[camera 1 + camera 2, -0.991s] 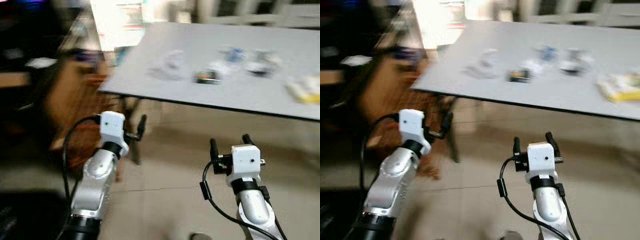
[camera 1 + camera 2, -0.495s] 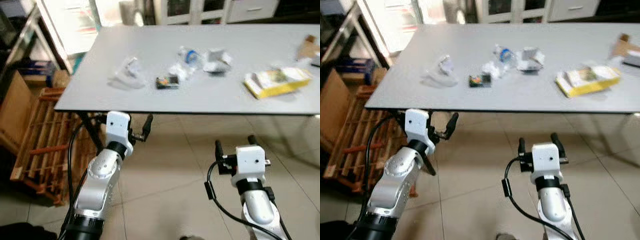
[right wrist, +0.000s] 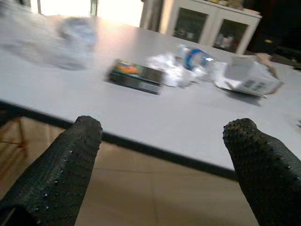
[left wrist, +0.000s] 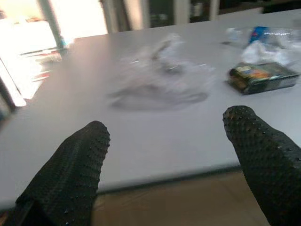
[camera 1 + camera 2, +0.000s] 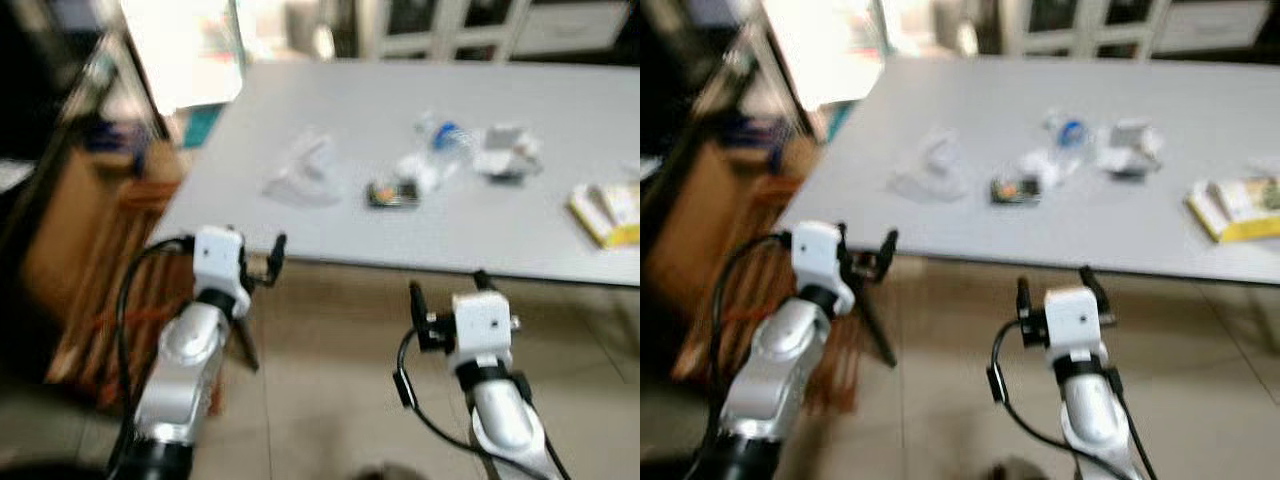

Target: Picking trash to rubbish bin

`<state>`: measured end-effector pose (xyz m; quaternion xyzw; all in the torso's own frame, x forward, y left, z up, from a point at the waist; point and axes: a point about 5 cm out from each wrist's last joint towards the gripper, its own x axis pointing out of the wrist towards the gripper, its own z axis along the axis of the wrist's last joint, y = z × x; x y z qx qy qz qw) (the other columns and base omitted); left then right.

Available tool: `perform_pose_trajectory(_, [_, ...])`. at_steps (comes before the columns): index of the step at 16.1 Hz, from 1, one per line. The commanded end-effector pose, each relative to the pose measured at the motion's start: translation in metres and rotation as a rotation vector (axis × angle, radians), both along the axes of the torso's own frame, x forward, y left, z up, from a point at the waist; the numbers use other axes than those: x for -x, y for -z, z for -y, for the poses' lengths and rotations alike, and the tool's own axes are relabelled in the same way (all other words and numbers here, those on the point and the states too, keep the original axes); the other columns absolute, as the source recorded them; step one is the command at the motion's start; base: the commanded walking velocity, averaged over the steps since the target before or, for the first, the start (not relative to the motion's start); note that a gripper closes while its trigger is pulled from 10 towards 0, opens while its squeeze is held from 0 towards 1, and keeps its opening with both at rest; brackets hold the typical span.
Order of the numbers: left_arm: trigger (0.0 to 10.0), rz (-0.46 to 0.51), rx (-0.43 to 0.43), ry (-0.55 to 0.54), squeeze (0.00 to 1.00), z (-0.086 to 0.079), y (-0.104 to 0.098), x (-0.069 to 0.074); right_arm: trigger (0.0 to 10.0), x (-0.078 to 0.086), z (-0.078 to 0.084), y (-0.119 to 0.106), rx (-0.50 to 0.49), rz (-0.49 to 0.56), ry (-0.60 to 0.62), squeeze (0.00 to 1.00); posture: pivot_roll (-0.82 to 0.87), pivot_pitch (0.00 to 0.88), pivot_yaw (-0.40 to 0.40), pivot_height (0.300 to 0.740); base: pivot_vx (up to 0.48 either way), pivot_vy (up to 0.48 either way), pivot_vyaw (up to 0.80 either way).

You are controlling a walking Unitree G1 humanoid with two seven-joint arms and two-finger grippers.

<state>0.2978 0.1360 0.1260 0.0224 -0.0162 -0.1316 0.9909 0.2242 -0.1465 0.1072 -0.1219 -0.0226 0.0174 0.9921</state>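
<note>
Grey table [image 5: 330, 235] bears trash [image 5: 394, 193] beyond left gripper [image 5: 262, 262].

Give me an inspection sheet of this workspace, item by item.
Surface: grey table, trash lying mid-top.
Job's things: clear plastic bag; small dark packet; crumpled plastic bottle; crushed white carton; yellow box at the right edge.
Clutter: nothing seen.
Grippers: left tool open, at the table's near edge facing the bag; right tool open, below the edge facing the packet.
Cables: black cable looping at the right wrist.
Surroundings: wooden slatted frame at left; tiled floor.
</note>
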Motion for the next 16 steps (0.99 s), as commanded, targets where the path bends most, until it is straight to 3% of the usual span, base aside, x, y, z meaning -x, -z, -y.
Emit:
perform_pose_trajectory(1, [10.0, 0.009, -0.008, 0.019, 0.00, 0.006, -0.002, 0.000, 10.0, 0.001, 0.003, 0.000, 0.019, -0.003, 0.008, 0.00, -0.12, 0.099, 0.066, 0.740, 0.480, 0.000, 0.00])
perform_pose_trajectory(6, [10.0, 0.001, -0.011, 0.015, 0.00, 0.005, 0.000, 0.002, 10.0, 0.003, 0.002, 0.000, 0.029, -0.008, -0.003, 0.00, -0.12, 0.104, 0.064, 0.740, 0.480, 0.000, 0.00])
perform_pose_trajectory(16, [10.0, -0.013, -0.014, -0.033, 0.00, -0.002, 0.003, 0.003, 10.0, -0.004, -0.011, -0.005, 0.028, -0.003, -0.122, 0.00, -0.10, 0.104, 0.054, 0.740, 0.000, 0.000, 0.00])
